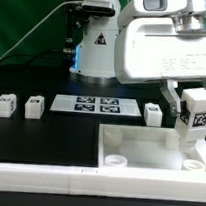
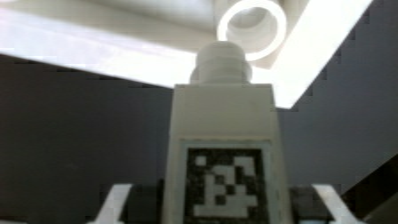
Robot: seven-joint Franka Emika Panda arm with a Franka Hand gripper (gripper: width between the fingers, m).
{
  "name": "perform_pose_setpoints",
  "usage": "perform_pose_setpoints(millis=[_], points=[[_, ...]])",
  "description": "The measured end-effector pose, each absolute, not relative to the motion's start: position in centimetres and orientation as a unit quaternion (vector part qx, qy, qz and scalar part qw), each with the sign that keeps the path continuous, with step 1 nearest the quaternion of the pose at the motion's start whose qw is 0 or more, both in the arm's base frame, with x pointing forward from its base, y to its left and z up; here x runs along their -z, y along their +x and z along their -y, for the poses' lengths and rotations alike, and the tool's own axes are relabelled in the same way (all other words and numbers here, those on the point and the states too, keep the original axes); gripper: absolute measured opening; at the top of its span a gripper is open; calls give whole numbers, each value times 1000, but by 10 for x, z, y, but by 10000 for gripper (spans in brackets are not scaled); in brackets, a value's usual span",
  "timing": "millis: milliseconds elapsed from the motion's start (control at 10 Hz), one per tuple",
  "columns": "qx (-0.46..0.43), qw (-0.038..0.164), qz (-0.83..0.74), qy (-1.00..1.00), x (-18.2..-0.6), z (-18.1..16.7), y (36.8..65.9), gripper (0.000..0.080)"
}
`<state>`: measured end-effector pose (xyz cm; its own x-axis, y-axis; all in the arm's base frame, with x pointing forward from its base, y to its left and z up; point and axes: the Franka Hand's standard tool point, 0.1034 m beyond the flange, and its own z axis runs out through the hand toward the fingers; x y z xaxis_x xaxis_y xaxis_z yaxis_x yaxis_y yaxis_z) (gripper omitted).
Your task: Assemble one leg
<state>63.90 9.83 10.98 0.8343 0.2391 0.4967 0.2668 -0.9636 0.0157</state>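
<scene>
One leg (image 1: 196, 119) sits clamped in the gripper (image 1: 195, 108). Both views show a round socket (image 2: 254, 18) past its tip. A black table (image 1: 48, 139) lies below.

Black bench (image 1: 48, 137). Marker board (image 1: 98, 105) lies flat at back centre. Leg (image 1: 3, 105) and second leg (image 1: 33, 107) stand near each other toward the exterior view's left. Third leg (image 1: 153, 114) stands just beside the board's right end. White tray-like part (image 1: 147, 161) sits front right.

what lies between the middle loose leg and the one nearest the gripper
Only the marker board, lying flat on the table; the exterior view shows it.
</scene>
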Motion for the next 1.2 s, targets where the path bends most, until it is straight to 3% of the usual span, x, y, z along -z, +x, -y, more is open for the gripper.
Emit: perform_pose_setpoints(millis=[200,300,400,1200], points=[[264,25,134,-955,-107,-100,637,293],[310,15,130,-942,-108,-95,640,293],[304,16,130,-943,-99,-97,636,293],[310,19,140,-940,-94,-112,632,293]])
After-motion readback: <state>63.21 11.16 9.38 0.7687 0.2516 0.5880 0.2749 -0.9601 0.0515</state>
